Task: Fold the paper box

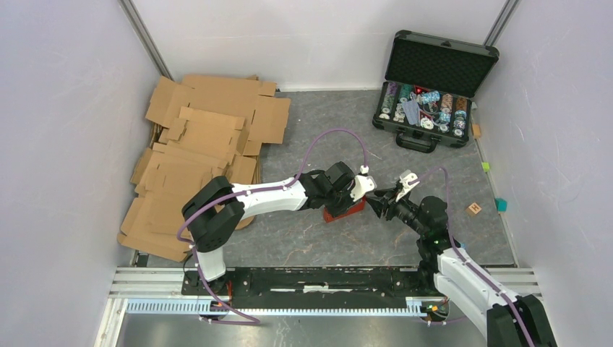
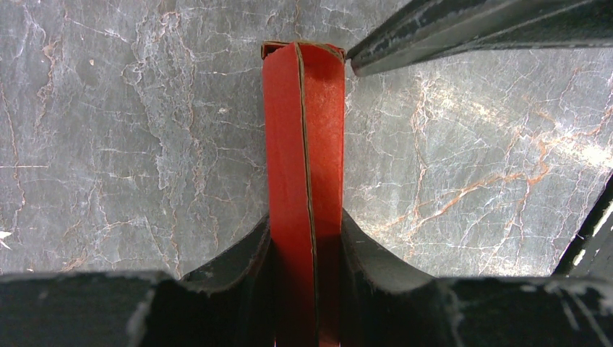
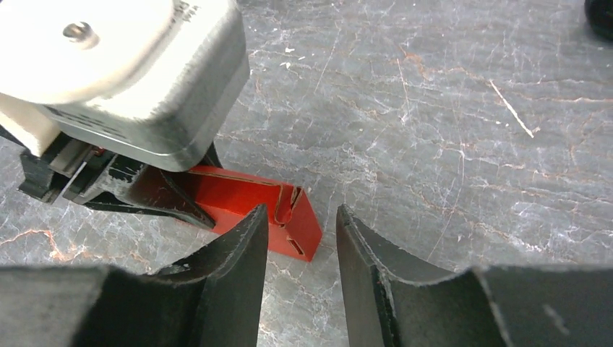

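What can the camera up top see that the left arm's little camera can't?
Only the top camera shows the pile of brown cardboard sheets and the open black case of poker chips. Only the left wrist camera shows, up close, the thin dark line running along the red strip of the paper box. Both show the left gripper shut on the box, the right gripper close to the box's end, and the grey marbled table.
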Controlling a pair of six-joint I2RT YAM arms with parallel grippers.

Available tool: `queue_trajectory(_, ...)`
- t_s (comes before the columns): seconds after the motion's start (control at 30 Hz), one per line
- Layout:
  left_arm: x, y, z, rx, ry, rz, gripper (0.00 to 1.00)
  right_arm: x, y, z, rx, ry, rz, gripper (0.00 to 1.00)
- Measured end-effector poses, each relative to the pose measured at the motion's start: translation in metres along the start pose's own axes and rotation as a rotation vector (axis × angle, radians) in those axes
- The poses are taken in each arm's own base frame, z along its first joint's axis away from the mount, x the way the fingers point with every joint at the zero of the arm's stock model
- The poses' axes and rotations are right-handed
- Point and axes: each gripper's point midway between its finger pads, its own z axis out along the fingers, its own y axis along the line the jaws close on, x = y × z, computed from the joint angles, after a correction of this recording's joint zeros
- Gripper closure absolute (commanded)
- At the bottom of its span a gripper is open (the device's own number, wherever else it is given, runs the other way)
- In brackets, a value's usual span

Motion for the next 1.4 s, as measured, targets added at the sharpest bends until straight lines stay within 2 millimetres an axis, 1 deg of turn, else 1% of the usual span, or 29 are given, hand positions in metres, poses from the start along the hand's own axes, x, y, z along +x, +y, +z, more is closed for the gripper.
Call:
queue_trajectory(0.07, 0.0, 0.0, 0.0, 0.0, 0.0, 0.0, 0.67, -0.004, 0.0, 0.0, -0.002, -0.014, -0.008, 0.62)
queue_trajectory(0.17, 0.0, 0.0, 0.0, 0.0, 0.0, 0.0, 0.67, -0.002, 0.0, 0.001, -0.001, -0.009, -0.009, 0.66)
queue_trajectory(0.37, 0.0, 0.0, 0.0, 0.0, 0.0, 0.0, 0.68, 0.007, 0.002, 0.002, -0.013, 0.024, 0.004, 0.65)
queue_trajectory(0.63, 0.0, 0.0, 0.0, 0.0, 0.0, 0.0, 0.68, 0.001, 0.007, 0.003, -0.034, 0.003, -0.008, 0.63)
queue_trajectory(0.73, 0.0, 0.0, 0.0, 0.0, 0.0, 0.0, 0.68, -0.001, 0.008, 0.003, -0.04, -0.003, -0.012, 0.64)
queue_trajectory(0.93, 0.0, 0.0, 0.0, 0.0, 0.0, 0.0, 0.68, 0.003, 0.014, 0.007, -0.057, 0.019, -0.01, 0.7)
queue_trajectory(1.03, 0.0, 0.0, 0.0, 0.0, 0.001, 0.0, 0.68, 0.005, 0.015, 0.009, -0.058, 0.029, -0.009, 0.78)
queue_trajectory(1.13, 0.0, 0.0, 0.0, 0.0, 0.001, 0.0, 0.68, 0.005, 0.014, 0.009, -0.051, 0.029, -0.01, 0.81)
queue_trajectory(1.33, 0.0, 0.0, 0.0, 0.0, 0.001, 0.0, 0.68, 0.002, 0.011, 0.009, -0.029, 0.022, -0.013, 0.82)
queue_trajectory(1.4, 0.0, 0.0, 0.0, 0.0, 0.0, 0.0, 0.68, 0.002, 0.011, 0.009, -0.027, 0.02, -0.015, 0.84)
